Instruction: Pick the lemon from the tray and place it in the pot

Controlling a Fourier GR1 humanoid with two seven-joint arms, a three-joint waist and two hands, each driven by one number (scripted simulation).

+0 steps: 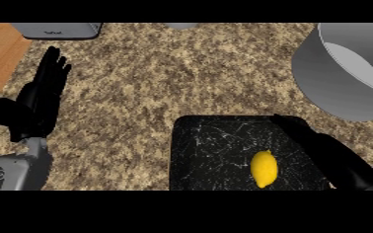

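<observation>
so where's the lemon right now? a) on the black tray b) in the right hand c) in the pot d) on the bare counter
a: the lemon lies on the black tray, beside the right hand, which is not curled round it; the pot stands apart at upper right.

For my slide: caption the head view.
Lemon lies on the black tray; right hand beside it, pot beyond, left hand resting open.
</observation>
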